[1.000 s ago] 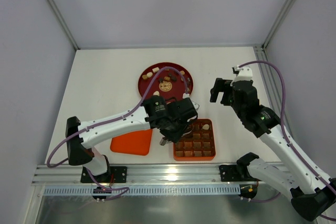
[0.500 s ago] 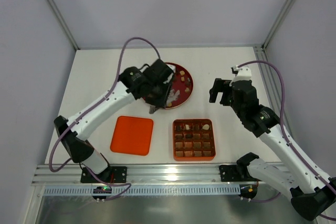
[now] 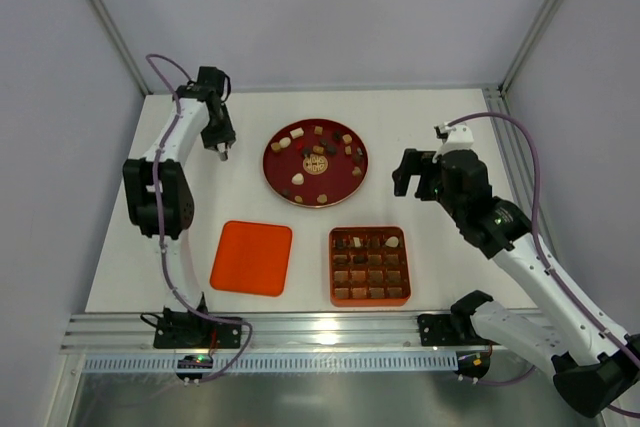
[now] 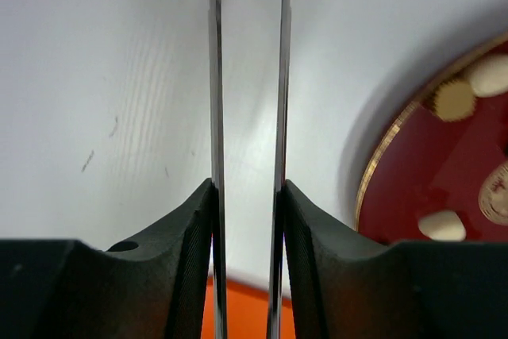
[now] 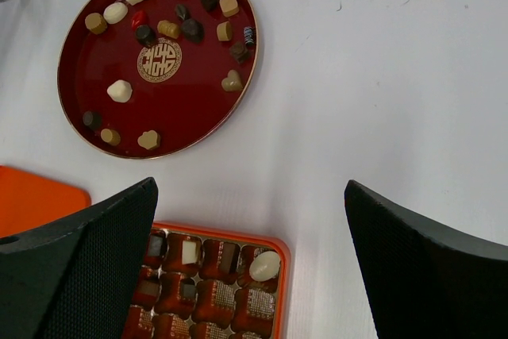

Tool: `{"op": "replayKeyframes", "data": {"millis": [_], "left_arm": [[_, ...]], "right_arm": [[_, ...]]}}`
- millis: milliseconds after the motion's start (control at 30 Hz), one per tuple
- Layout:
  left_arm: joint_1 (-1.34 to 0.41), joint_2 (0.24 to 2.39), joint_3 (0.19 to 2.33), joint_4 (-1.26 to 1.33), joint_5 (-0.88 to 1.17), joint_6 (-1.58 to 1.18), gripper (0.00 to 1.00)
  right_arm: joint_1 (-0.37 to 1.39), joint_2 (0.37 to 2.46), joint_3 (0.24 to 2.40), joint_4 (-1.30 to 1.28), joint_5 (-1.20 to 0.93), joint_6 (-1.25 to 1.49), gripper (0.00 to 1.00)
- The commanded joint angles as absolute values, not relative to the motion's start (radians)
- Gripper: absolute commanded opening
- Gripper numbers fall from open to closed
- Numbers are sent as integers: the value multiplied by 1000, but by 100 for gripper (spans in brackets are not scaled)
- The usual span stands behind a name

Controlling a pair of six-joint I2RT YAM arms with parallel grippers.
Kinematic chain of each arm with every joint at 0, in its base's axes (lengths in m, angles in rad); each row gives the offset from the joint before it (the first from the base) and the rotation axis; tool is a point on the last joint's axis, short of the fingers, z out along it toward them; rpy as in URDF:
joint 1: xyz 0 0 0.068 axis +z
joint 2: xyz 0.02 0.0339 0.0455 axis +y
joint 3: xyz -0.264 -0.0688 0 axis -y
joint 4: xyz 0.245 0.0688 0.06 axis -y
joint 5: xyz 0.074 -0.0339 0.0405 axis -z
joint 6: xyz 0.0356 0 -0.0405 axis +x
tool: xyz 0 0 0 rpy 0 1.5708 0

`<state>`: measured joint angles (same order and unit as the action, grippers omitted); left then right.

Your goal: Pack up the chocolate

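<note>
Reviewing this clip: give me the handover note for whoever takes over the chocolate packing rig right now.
Left gripper: jaws shut on the tweezers, at the table's far left, beside the plate. Whether the tips carry a piece cannot be told.
Right gripper: jaws wide open, empty, above the table to the right of the plate.
The chocolate: most pieces on the round red plate, a few in cells near the tray's far edge.
Lid: flat on the table, left of the tray.
Done: a few pieces packed.
Left: move the rest; most cells are empty.
</note>
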<state>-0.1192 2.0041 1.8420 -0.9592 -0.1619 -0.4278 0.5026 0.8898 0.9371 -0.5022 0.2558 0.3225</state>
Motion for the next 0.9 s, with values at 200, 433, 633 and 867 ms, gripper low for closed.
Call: {"op": "replayKeyframes", "data": {"millis": [200, 433, 633, 867], "left_arm": [[-46, 2195, 1951, -891, -173, -387, 52], [-40, 2286, 1950, -908, -163, -394, 63], [-40, 2289, 1945, -905, -163, -396, 71], [-40, 2250, 1985, -925, -163, -380, 83]], "right_arm": [[503, 847, 930, -477, 249, 321, 100], [503, 853, 920, -465, 239, 319, 100], [503, 848, 913, -465, 236, 318, 100], [502, 844, 905, -463, 239, 316, 100]]}}
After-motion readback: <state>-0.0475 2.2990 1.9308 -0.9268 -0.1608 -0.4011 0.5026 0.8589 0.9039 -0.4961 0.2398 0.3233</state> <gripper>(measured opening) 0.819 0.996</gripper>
